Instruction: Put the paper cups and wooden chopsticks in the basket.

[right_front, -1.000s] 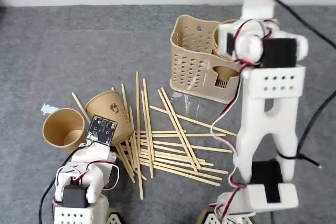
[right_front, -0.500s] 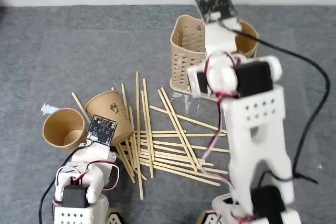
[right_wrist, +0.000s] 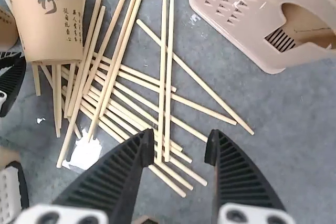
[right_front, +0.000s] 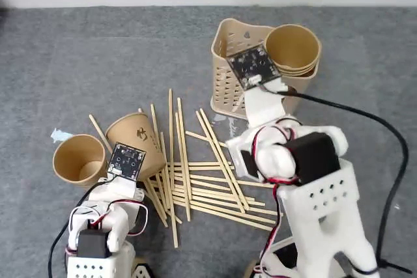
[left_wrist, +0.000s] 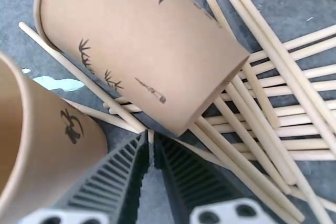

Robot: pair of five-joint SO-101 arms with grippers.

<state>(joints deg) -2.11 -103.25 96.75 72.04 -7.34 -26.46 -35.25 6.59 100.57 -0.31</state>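
Presently, the right gripper (right_wrist: pixel 181 137) is held with its jaws partly open and nothing between them, above the scattered wooden chopsticks (right_wrist: pixel 167 77); a parallel pair of these is seen lying beneath the gap. The beige slotted basket (right_front: pixel 238 63) is set just beyond that pile on the grey table (right_front: pixel 98 50), and a stack of paper cups (right_front: pixel 293 47) is lodged upright in its right-hand compartment. The left gripper (left_wrist: pixel 148 148) is kept clenched, its jaws almost touching and gripping nothing. Its tips are placed just short of a tipped-over paper cup (left_wrist: pixel 142 51), which is laid on its side across several chopsticks. An upright paper cup (left_wrist: pixel 37 150) is found just beside the same gripper and near the lying cup, though whether the two cups touch cannot be told.
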